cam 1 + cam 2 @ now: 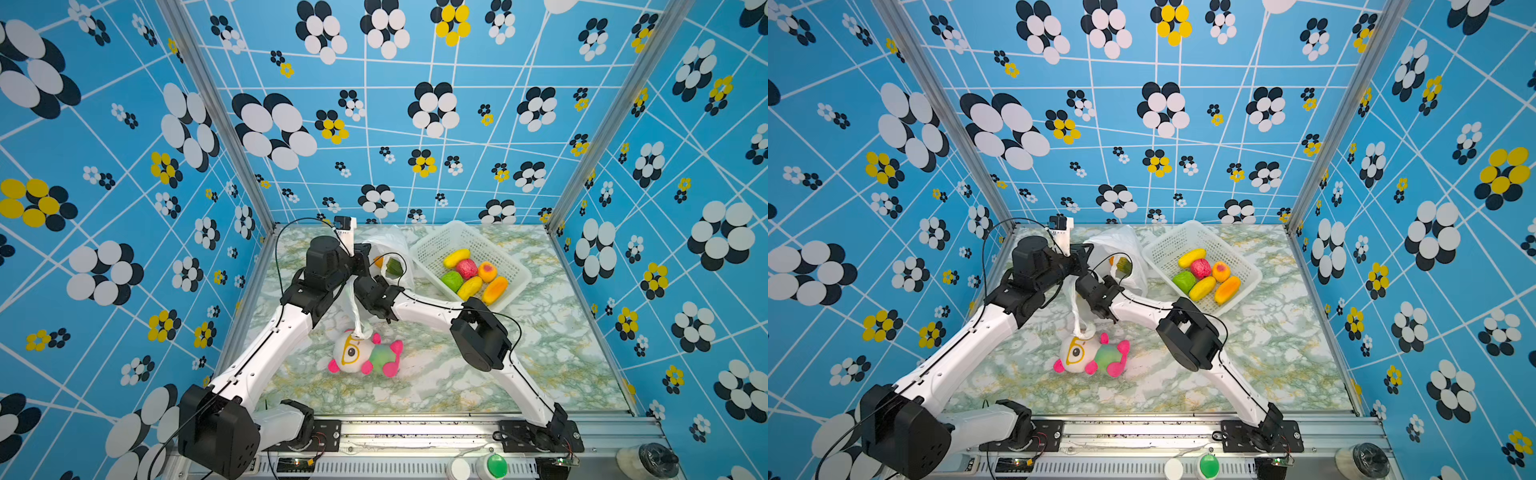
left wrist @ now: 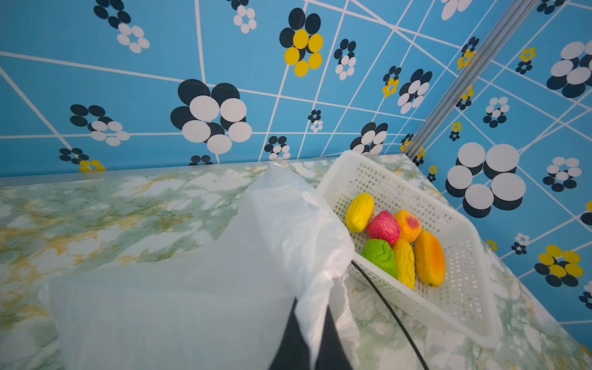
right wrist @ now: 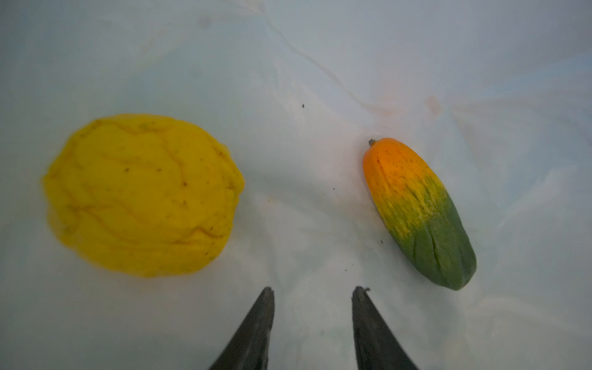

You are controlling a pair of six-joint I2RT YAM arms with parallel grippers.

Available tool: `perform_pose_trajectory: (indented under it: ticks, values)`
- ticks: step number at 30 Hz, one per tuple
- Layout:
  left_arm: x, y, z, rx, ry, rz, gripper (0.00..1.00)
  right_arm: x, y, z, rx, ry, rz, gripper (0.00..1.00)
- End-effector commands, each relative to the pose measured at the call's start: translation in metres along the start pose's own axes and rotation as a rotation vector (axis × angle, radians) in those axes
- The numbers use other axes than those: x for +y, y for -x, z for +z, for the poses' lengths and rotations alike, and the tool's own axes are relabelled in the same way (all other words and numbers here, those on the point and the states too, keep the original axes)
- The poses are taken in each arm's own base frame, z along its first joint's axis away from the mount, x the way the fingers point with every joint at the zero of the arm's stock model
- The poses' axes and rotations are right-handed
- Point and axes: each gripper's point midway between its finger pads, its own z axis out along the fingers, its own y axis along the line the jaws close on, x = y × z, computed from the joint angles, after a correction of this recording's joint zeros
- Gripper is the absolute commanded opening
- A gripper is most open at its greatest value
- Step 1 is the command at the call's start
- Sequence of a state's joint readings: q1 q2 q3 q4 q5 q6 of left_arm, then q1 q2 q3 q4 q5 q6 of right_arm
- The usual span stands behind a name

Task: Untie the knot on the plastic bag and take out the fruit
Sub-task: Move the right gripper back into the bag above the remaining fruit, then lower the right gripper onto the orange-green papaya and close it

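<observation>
On the left, my left tool [image 2: 311, 302] is pinched together on a fold of the plastic bag [image 1: 388, 241], at the rim of its mouth. The bag lies on the counter [image 1: 436, 374] at the far side, left of centre, with its mouth standing open toward the near side. A twisted handle [image 1: 354, 307] trails from the bag toward me, and its end rests on the head of the plush doll [image 1: 368, 355], which lies on the counter near the middle.

My right tool [image 3: 315, 290] reaches across into the bag's open mouth. Its tips stand apart with nothing between them, just above the white film. In the right wrist view two pieces lie inside the bag: a round yellow fruit [image 3: 144, 195] to one side of the tips and a long orange-and-green fruit [image 3: 419, 214] to the other. Neither touches the tool. In both top views only slivers of orange and green show through the mouth.

Right of the bag and touching it sits the white basket [image 1: 432, 237], set at an angle on the far right of the counter. It holds six fruits [image 1: 468, 270] packed toward its near end: two yellow, one pink-red, one orange with a red blush, one green and one orange-yellow.
</observation>
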State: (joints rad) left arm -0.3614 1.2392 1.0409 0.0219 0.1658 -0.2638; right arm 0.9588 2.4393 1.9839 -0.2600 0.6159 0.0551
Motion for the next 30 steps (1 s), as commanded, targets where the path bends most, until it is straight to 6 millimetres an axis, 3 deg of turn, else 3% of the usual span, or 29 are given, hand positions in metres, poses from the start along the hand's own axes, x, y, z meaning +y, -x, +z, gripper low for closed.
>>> perform_pose_trajectory:
  ticks: [1,8,18,25,30]
  values:
    - [-0.016,0.014,-0.011,-0.039,-0.037,0.057,0.0,-0.03,-0.015,0.01,0.094,-0.122,-0.003,0.49]
    - [-0.02,0.016,-0.016,-0.057,-0.045,0.07,0.0,-0.056,-0.023,0.021,0.159,-0.208,-0.027,0.67]
    - [-0.032,0.016,-0.019,-0.064,-0.094,0.089,0.0,-0.077,-0.025,0.033,0.198,-0.252,-0.121,0.79]
    - [-0.034,0.015,-0.019,-0.064,-0.101,0.093,0.0,-0.065,-0.021,0.039,0.192,-0.196,-0.207,0.97]
    - [-0.033,0.015,-0.018,-0.062,-0.097,0.094,0.0,-0.045,-0.019,0.036,0.171,-0.144,-0.282,0.99]
